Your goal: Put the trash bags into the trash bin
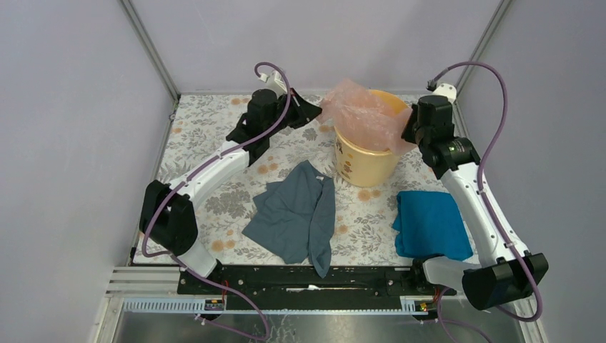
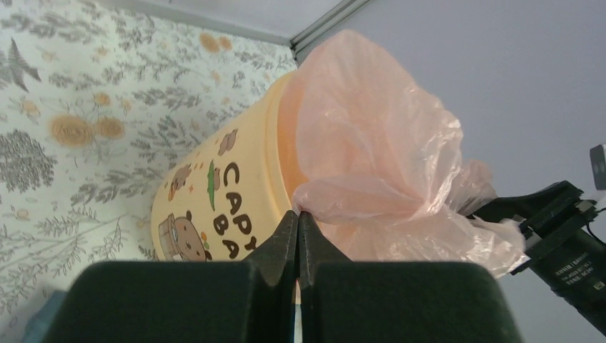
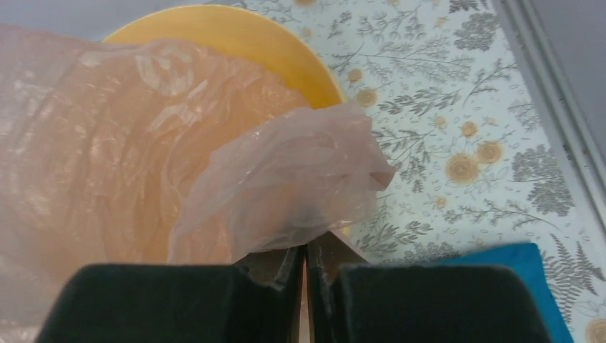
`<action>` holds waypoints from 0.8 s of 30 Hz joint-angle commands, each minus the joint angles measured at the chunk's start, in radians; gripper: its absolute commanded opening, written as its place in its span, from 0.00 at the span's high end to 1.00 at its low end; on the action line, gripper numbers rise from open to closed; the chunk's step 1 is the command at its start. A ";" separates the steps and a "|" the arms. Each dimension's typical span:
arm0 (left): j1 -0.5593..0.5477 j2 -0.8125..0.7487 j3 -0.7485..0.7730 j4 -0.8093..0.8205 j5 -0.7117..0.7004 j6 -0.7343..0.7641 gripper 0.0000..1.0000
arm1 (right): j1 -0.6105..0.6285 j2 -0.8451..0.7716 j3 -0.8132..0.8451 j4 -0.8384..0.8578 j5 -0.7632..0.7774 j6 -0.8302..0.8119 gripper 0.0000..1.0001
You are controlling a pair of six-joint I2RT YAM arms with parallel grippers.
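Note:
The pale pink trash bag (image 1: 363, 113) is stretched over the mouth of the yellow-orange trash bin (image 1: 362, 163) at the back middle of the table. My left gripper (image 1: 319, 108) is shut on the bag's left edge, beside the bin's rim; in the left wrist view the bag (image 2: 379, 157) bunches at my closed gripper (image 2: 298, 214) next to the printed bin (image 2: 214, 193). My right gripper (image 1: 407, 139) is shut on the bag's right edge. In the right wrist view the film (image 3: 286, 186) drapes over my closed gripper (image 3: 306, 246), above the bin's rim (image 3: 236, 32).
A grey-blue cloth (image 1: 296, 214) lies crumpled in front of the bin at centre. A bright blue cloth (image 1: 429, 223) lies under my right arm, also in the right wrist view (image 3: 514, 264). The floral table (image 1: 207, 143) is walled on the left, back and right.

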 commanded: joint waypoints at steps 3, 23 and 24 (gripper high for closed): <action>-0.057 -0.032 0.036 0.017 0.010 -0.004 1.00 | 0.004 -0.082 0.090 0.077 -0.113 0.049 0.91; -0.075 -0.161 0.035 -0.151 0.041 0.150 1.00 | 0.005 -0.055 0.319 -0.285 -0.410 -0.109 0.08; -0.076 -0.159 0.022 -0.130 0.045 0.138 1.00 | 0.005 -0.021 0.343 -0.319 -0.425 -0.121 0.05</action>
